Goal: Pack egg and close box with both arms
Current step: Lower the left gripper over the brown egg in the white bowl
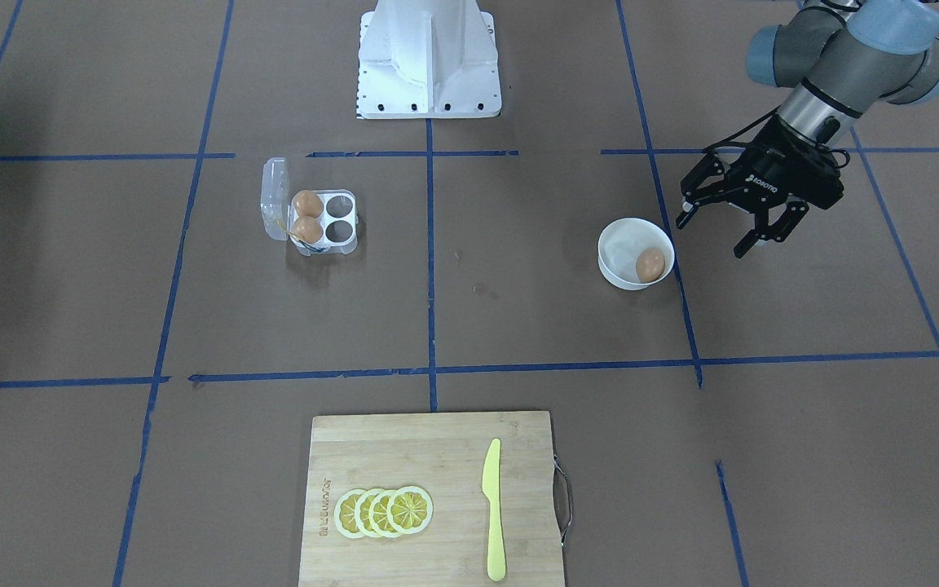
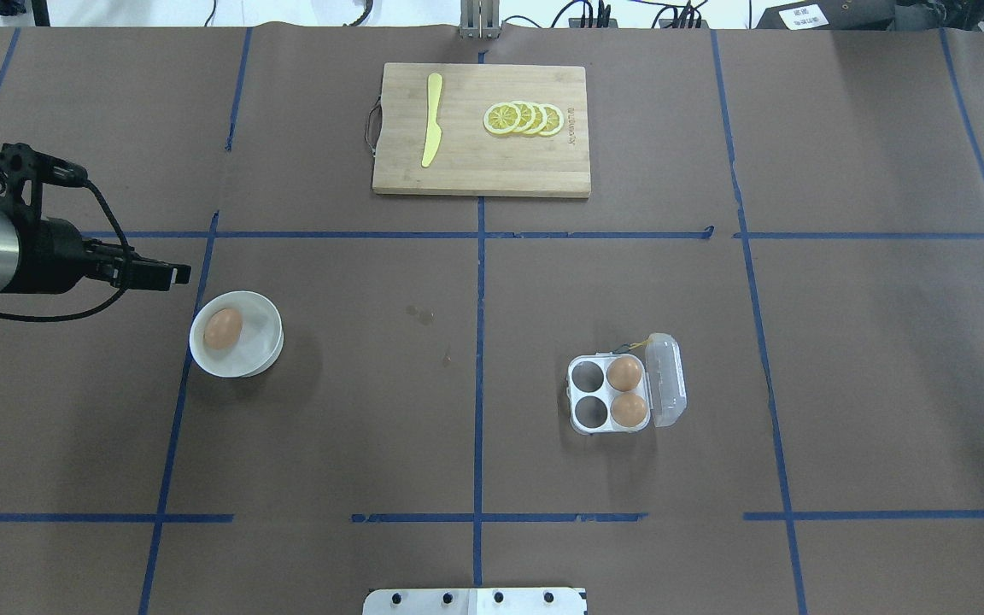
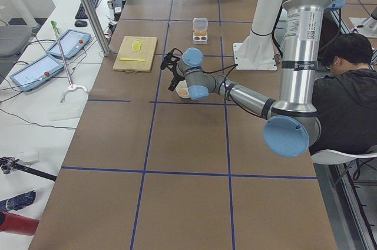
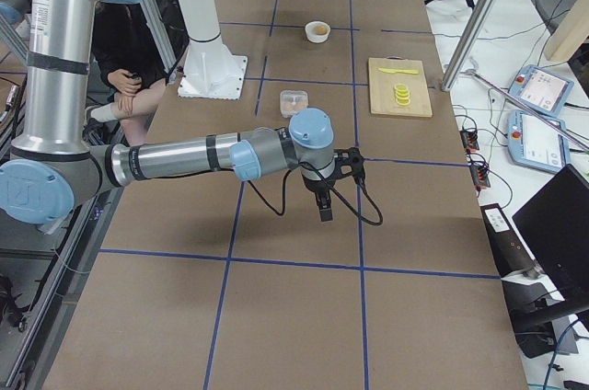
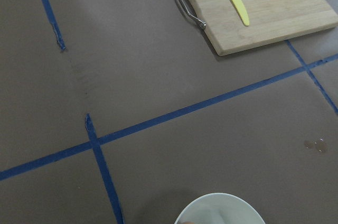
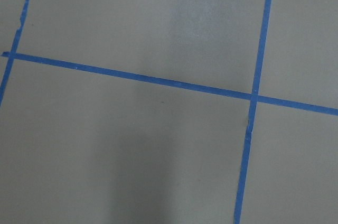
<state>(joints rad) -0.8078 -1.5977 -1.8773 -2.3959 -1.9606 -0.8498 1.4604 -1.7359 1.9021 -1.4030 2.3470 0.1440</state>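
Note:
One light-brown egg lies in a round white bowl. My left gripper hangs open and empty just beside and above that bowl, on its far-left side in the overhead view. The clear four-cell box sits mid-table with its lid swung open. Two eggs fill the cells by the hinge; the other two cells are bare. My right gripper shows only in the exterior right view, hanging over bare table, empty, and I cannot tell whether it is open.
A wooden cutting board with a yellow knife and lemon slices lies at the table's far edge. The white pedestal stands at the robot's side. A seated person is beside the table.

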